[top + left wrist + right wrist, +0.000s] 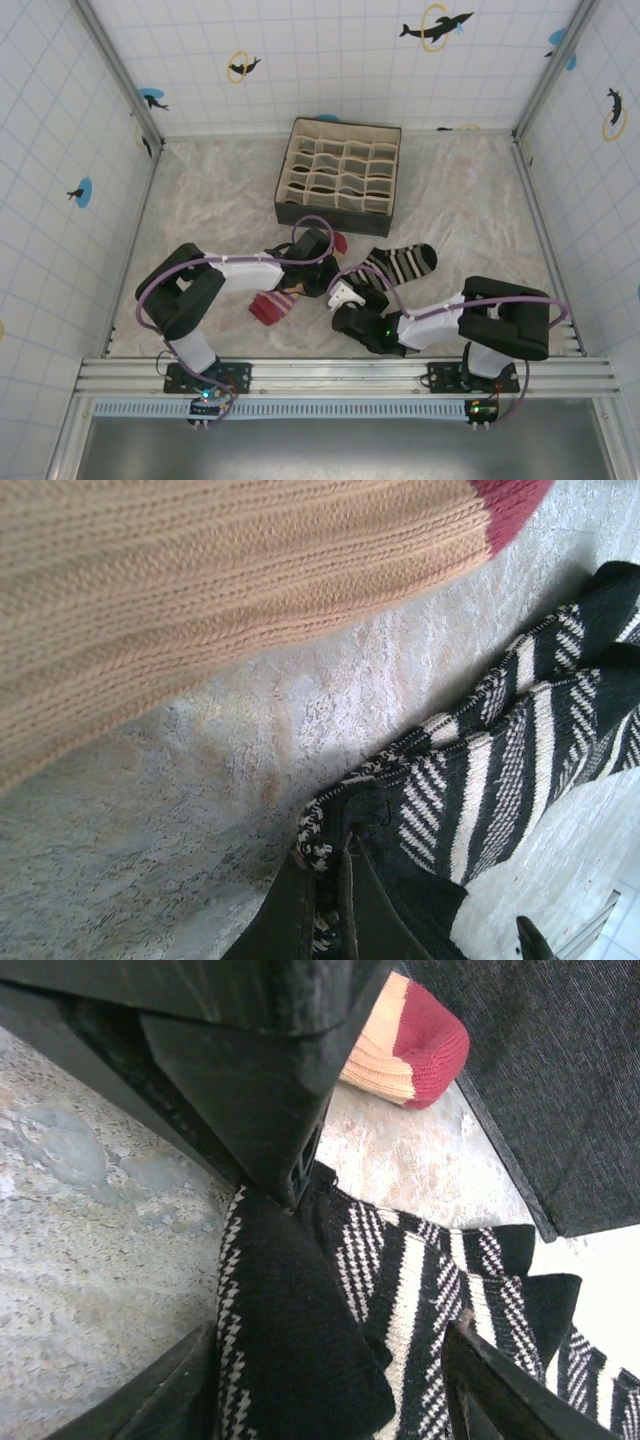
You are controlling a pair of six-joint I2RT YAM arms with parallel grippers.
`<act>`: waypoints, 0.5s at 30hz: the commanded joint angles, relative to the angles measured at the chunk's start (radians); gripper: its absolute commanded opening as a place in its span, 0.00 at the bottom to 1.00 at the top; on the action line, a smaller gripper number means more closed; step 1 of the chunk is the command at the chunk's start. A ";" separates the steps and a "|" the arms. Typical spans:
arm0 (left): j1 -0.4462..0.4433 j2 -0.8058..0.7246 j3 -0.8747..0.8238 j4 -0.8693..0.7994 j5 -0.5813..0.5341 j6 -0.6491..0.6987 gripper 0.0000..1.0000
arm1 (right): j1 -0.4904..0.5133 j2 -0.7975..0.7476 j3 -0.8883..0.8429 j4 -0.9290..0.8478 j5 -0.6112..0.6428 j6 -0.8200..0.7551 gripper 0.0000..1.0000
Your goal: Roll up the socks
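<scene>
Early step, as judged: striped sock [400,262] is laid mid-bench [460,200], its edge pinched by the clenched left gripper [330,865]. Right gripper [325,1340] is held released, astride that sock. Peach sock [272,305] is laid beside. Next, a second pinch is required.

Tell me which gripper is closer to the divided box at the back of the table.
Left. The left gripper is in front of the box, shut on one end of the striped sock. The right gripper is farther toward the near edge, open around the same sock.
</scene>
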 commanded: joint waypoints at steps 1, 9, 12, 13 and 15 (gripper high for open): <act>-0.005 -0.018 -0.009 -0.058 0.018 0.007 0.00 | -0.016 0.030 0.029 0.027 -0.006 0.026 0.50; -0.004 -0.019 0.001 -0.061 0.026 0.007 0.13 | -0.045 0.020 -0.003 0.022 -0.101 0.094 0.00; -0.004 -0.033 0.006 -0.064 0.014 0.002 0.47 | -0.058 -0.010 -0.029 0.022 -0.144 0.141 0.00; -0.004 -0.038 0.010 -0.065 0.011 0.002 0.55 | -0.066 -0.025 -0.041 0.026 -0.164 0.156 0.00; -0.004 -0.049 0.019 -0.067 -0.005 0.001 0.71 | -0.086 -0.056 -0.068 0.038 -0.228 0.195 0.00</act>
